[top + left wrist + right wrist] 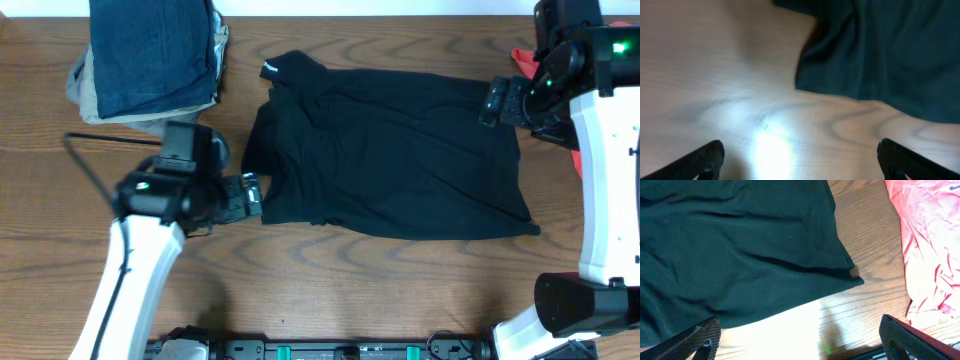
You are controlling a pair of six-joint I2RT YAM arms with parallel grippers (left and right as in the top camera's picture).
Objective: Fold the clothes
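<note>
A large black T-shirt lies spread across the middle of the wooden table, with small white lettering near its upper left. My left gripper stands open at the shirt's left edge. In the left wrist view the black cloth lies ahead of the gripper, with only bare wood between the fingers. My right gripper is open at the shirt's right edge. In the right wrist view the black shirt and a coral-red shirt lie either side of the open gripper.
A stack of folded clothes, dark blue denim on top, sits at the back left. The red shirt peeks out behind the right arm. Bare wood runs along the front edge, and a black cable trails left of my left arm.
</note>
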